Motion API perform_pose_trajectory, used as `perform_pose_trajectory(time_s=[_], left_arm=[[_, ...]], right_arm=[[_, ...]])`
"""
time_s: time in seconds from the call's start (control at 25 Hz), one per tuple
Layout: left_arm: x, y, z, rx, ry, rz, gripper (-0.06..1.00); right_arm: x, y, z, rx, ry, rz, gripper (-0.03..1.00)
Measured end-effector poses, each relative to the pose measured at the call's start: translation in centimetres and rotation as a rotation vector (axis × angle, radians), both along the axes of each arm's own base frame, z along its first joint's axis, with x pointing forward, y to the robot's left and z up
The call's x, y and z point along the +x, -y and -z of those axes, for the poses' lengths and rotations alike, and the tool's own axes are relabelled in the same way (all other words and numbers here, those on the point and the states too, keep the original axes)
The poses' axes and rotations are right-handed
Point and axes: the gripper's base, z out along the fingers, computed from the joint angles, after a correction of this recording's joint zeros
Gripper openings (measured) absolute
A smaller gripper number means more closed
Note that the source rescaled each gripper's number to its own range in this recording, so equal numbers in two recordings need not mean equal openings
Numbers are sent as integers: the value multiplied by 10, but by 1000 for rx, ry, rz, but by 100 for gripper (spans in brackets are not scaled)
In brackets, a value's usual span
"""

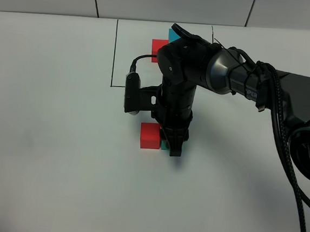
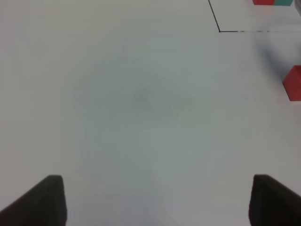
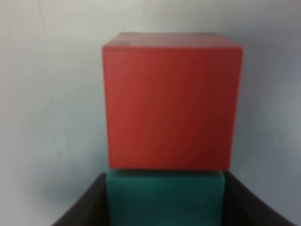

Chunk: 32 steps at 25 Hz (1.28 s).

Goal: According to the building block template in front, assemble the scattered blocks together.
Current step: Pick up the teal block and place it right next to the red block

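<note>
Two loose cubes sit together near the middle. Our right claw [image 1: 173,146] is closed on the green cube [image 3: 164,200]. The red cube [image 1: 150,135] touches the green cube on its left side. The template [image 1: 160,45] lies farther away, straight behind them. Our left claw [image 2: 157,178] hangs wide open over the table [image 2: 141,94], off to the left, holding nothing. We think the right arm is much nearer, so it should make the next move.

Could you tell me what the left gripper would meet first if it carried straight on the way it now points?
Probably just the bare white table: the left gripper, open, has nothing ahead of it. The red cube and black outline lie off to one side. Depth is unclear.
</note>
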Motion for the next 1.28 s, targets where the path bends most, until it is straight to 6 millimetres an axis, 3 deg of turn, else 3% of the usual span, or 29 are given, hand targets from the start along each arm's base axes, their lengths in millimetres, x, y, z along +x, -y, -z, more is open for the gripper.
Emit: perform_pose_trajectory(time_s=[1.28], left_arm=[[0, 0, 0, 0, 0, 0, 95]], right_arm=[[-1, -2, 1, -5, 8, 24, 0]])
